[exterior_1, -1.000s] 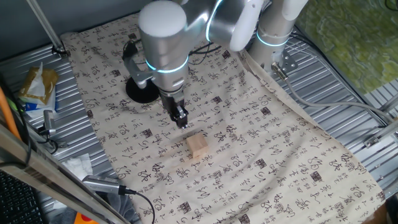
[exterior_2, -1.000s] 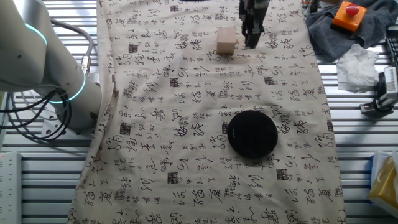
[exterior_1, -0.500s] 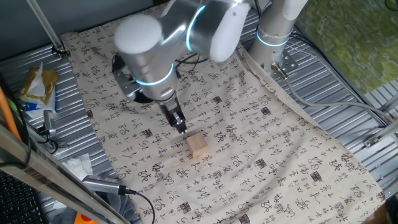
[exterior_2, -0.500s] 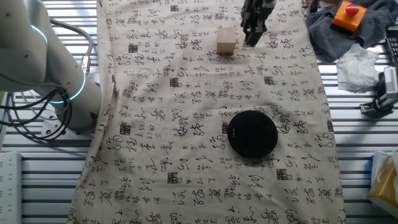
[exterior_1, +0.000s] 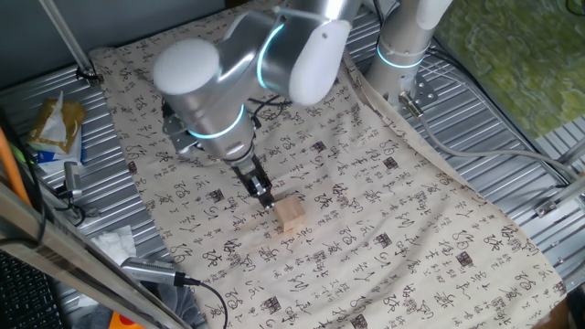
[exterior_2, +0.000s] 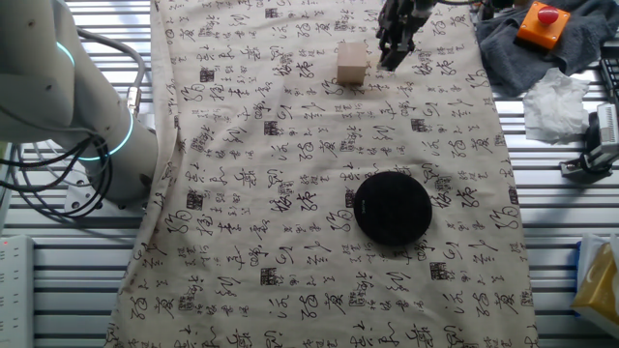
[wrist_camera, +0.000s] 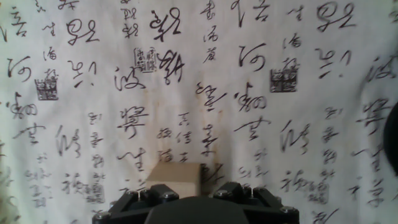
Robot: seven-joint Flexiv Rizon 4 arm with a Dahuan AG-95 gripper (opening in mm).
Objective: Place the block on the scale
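The approach is judged underway: the gripper (exterior_1: 266, 202) is poised beside the block (exterior_1: 291, 216) (jaws open); the scale (exterior_2: 392, 207) sits mid-counter, unreached.

One block (exterior_1: 291, 216), one scale (exterior_2: 392, 207), one patterned cloth (exterior_2: 290, 242), one red button (exterior_2: 548, 15)

I see the block (exterior_2: 352, 63) resting on the tabletop (exterior_2: 290, 280), my end effector (exterior_2: 391, 61) just beside it, the scale (exterior_2: 392, 207) well apart.
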